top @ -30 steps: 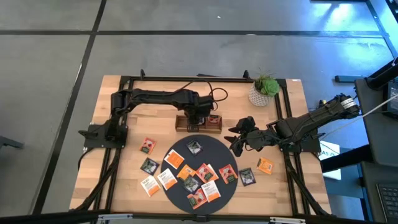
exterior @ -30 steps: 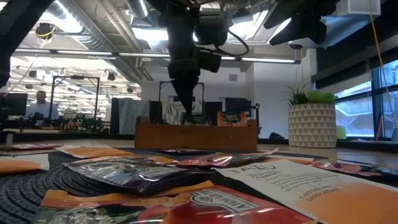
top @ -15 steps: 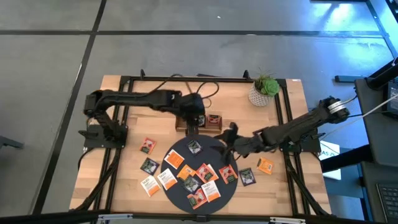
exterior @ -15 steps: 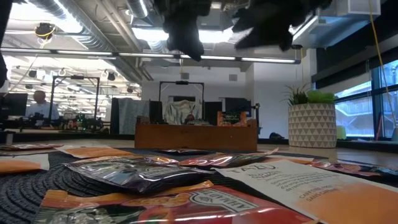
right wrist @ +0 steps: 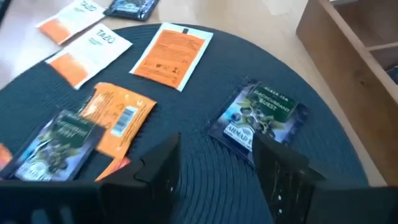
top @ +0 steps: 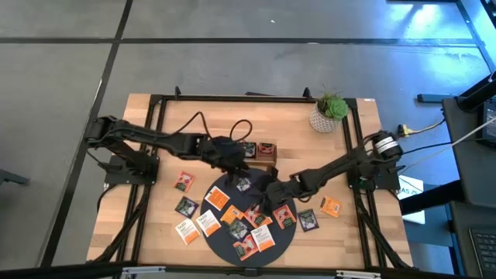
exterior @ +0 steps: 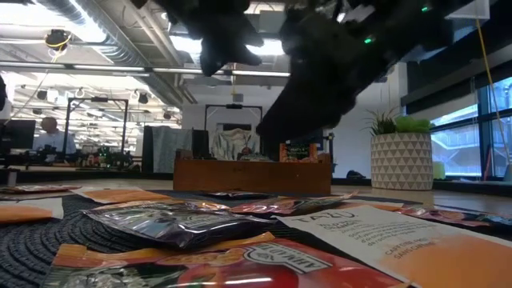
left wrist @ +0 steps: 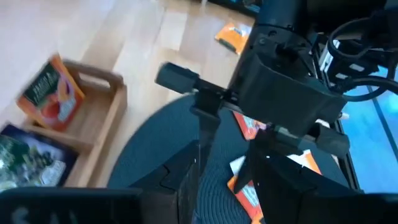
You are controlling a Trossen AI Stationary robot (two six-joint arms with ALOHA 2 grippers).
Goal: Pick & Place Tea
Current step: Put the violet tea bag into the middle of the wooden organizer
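Jaws of right gripper (right wrist: 214, 163) parted and empty, dark flat square tea sachet (right wrist: 258, 117) lying just ahead between fingers on dark round woven mat (right wrist: 348, 155), long axis slanted; left gripper (top: 232, 159) open, farther.

Both arms stretch toward the table's centre, the left gripper (top: 236, 161) and right gripper (top: 267, 194) spread, holding nothing.

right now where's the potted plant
In the high view the potted plant stands at the table's far right corner, beyond the wooden tray and away from the dark round mat.
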